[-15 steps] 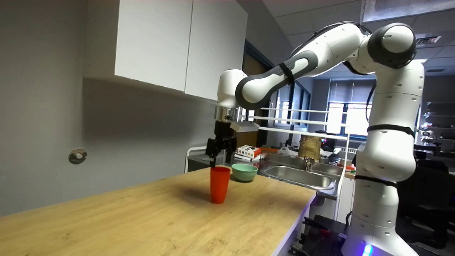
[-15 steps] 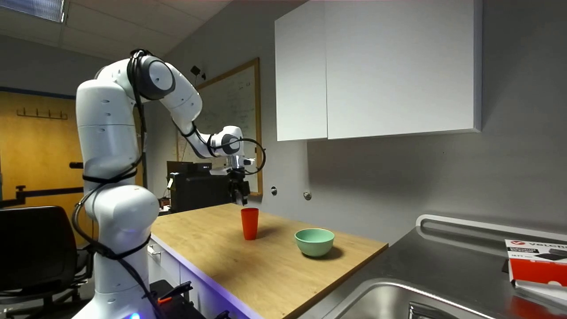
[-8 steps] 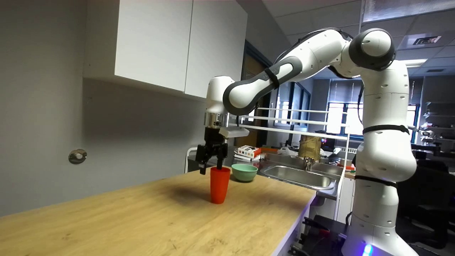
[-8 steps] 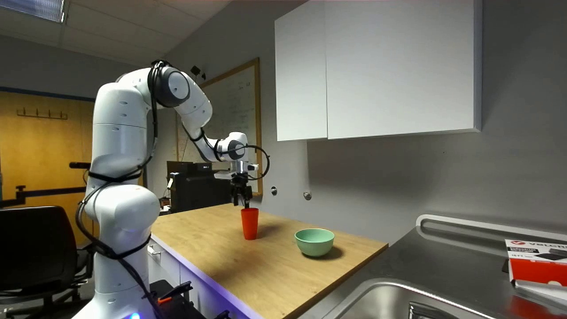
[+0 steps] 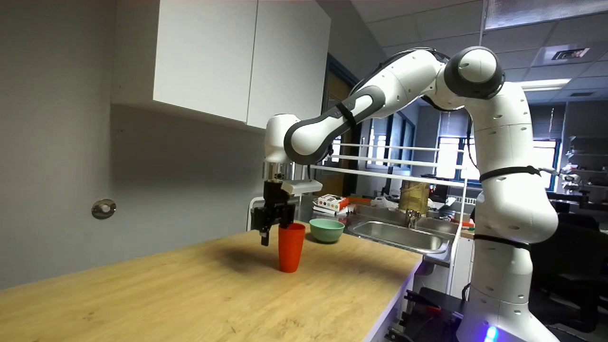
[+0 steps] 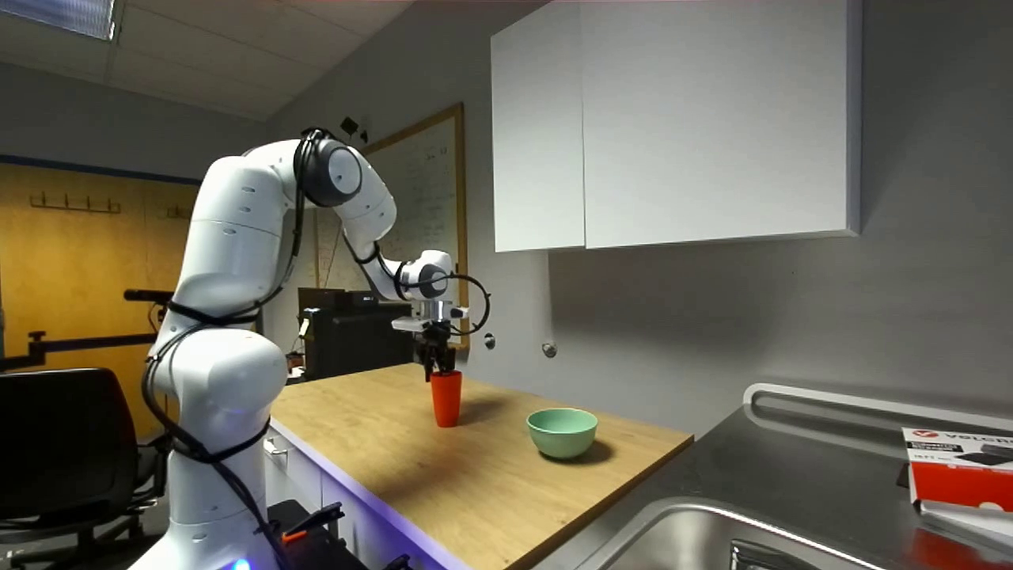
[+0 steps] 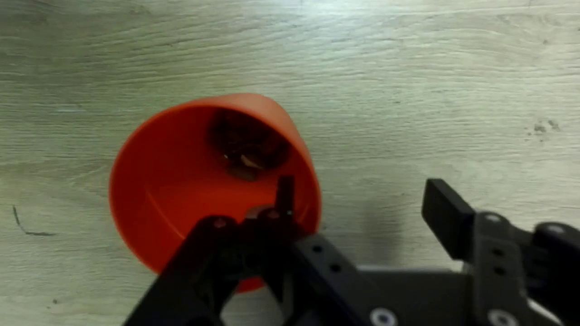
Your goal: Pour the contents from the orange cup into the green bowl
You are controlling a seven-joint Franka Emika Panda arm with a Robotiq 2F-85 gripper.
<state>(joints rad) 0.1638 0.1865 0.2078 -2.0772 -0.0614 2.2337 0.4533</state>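
The orange cup [image 5: 291, 249] stands on the wooden table in both exterior views [image 6: 446, 400]. In the wrist view the cup [image 7: 176, 154] shows dark brownish pieces [image 7: 249, 158] and a lighter bit at its bottom. My gripper [image 5: 275, 232] is open at the cup's rim, also in an exterior view [image 6: 438, 372]. In the wrist view the gripper [image 7: 362, 199] has one finger reaching into the cup's mouth and the other outside, with a gap between wall and outer finger. The pale green bowl [image 5: 327, 232] stands apart from the cup, also in an exterior view [image 6: 562, 437]; its bottom is hidden.
The wooden table [image 5: 190, 294] ends beside a metal sink [image 5: 399, 236] and dark counter [image 6: 791, 459]. A red and white box [image 6: 961, 475] lies on that counter. White wall cabinets [image 5: 204, 57] hang above the table. A white rail frame [image 5: 403, 162] stands behind.
My gripper has come down and across to the cup, and one finger has entered its mouth. The cup has shifted slightly. The bowl has not moved.
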